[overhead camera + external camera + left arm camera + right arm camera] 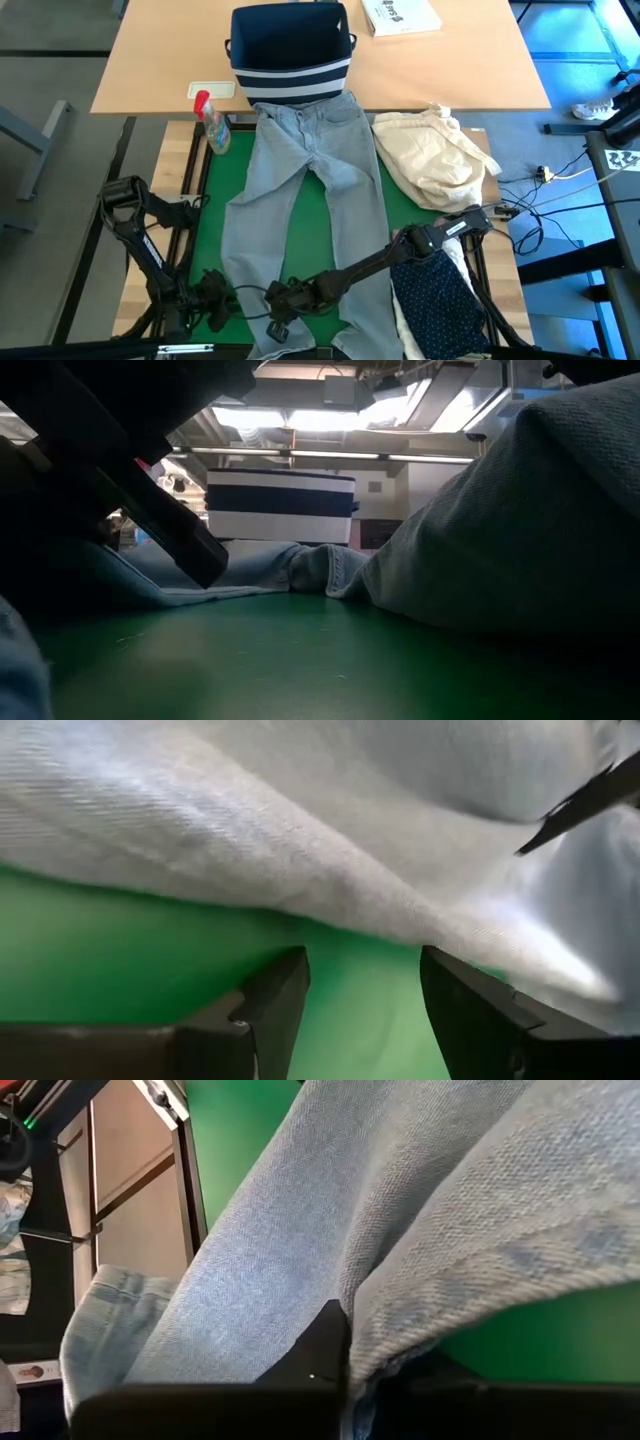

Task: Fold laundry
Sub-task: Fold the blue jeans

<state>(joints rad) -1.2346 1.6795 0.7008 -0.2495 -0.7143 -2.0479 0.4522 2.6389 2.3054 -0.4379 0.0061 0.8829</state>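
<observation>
Lying flat on the green mat (210,200), centre frame, the jeans (300,180) have a leg's side edge clenched by the right gripper (285,300); left gripper (365,1010) is released, short of the cloth. Risks: thin pinch slips, edge drops; lone-point pull skews fold. Booklet (400,14) top right: text unreadable.

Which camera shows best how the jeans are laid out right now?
The high view: the light grey jeans lie flat on the green mat, waistband toward the striped bin. The low and both wrist views show the denim only close up.
</observation>
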